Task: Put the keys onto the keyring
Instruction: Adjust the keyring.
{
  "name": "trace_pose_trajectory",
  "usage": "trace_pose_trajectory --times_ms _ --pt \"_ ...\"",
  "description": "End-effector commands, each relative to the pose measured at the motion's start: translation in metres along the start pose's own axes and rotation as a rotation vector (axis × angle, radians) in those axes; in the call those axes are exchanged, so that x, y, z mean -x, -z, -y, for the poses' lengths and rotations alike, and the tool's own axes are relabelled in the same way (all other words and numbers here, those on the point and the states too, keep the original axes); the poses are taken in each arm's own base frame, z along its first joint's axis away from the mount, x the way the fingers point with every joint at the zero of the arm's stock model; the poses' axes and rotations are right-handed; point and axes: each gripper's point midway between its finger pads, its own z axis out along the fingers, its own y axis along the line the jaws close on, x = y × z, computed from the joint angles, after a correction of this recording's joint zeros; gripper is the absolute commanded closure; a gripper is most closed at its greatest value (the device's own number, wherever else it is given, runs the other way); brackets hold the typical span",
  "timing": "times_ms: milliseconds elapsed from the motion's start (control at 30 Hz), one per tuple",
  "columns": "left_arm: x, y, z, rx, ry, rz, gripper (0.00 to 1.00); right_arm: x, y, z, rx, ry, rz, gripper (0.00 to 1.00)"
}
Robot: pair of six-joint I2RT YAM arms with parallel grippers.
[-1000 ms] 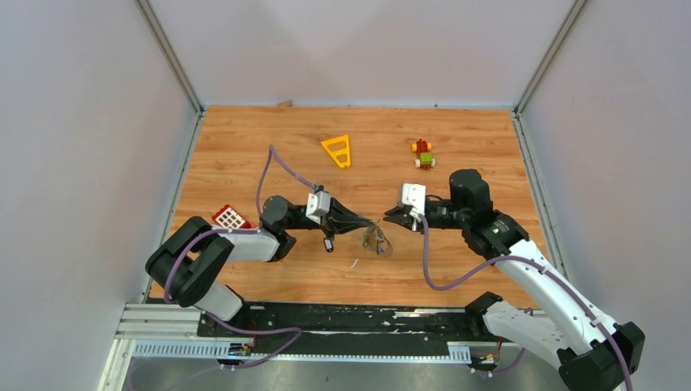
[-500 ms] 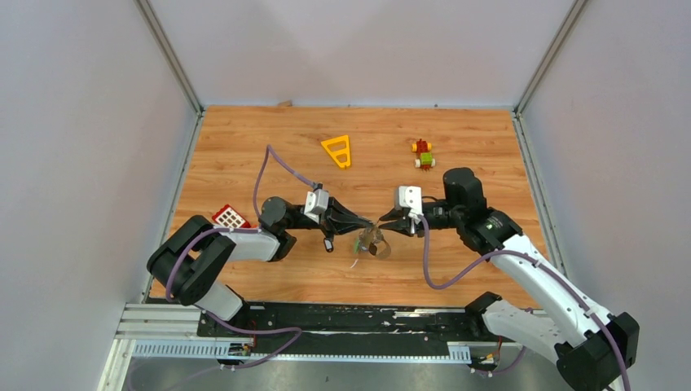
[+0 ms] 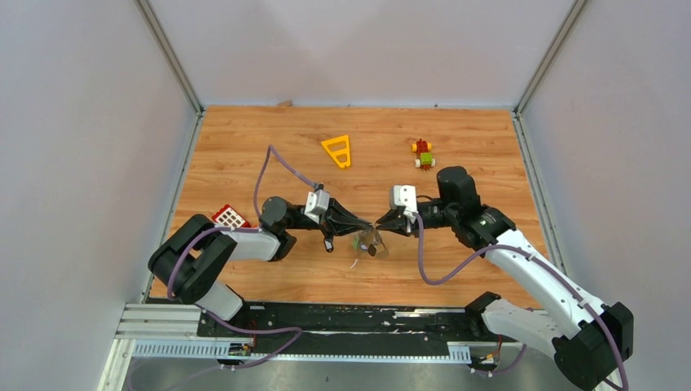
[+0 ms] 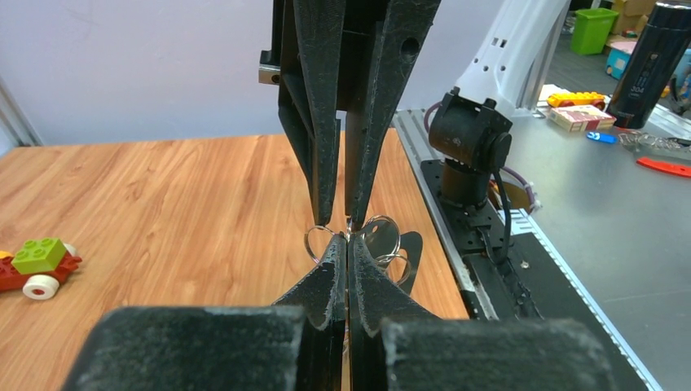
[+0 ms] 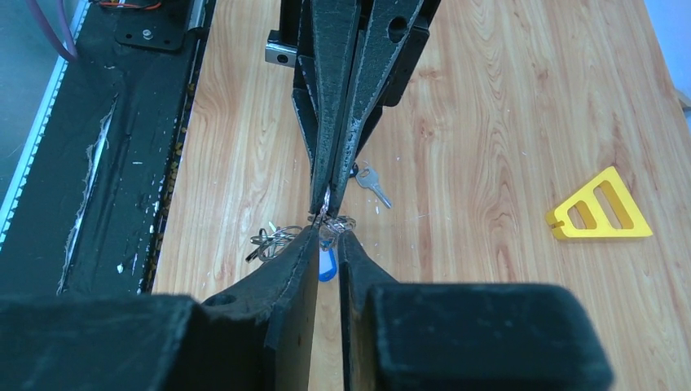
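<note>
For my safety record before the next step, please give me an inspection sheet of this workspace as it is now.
Surface: wooden table, small white specks near the middle.
Job's things: keys bunched with the keyring between the two grippers; blue tag in the bunch; one loose key lies apart.
Clutter: yellow triangle frame and toy block figure at the far side; red grid piece by the left arm.
Grippers: left gripper shut on the keyring wire; right gripper tip to tip with it, jaws a slit apart, grip unclear.
Cables: purple cable looped on each arm.
Surroundings: grey walls; black rail at the near edge.
</note>
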Motion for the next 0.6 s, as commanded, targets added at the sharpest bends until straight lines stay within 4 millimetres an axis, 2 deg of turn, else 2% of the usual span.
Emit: trace_pose_trajectory --times_ms 0,267,567 --pt "0.027 -0.005 0.003 -0.027 -0.125 0.083 1.00 0.020 -0.003 0.002 0.016 0.039 0.051 0.85" --pt "0.027 -0.006 0.001 -0.017 -0.119 0.087 1.00 0.017 -0.007 -0.004 0.042 0.048 0.046 0.86" --pt "0.025 -0.007 0.002 -0.020 -0.109 0.086 1.00 0.013 -0.015 -0.003 0.027 0.060 0.015 0.88"
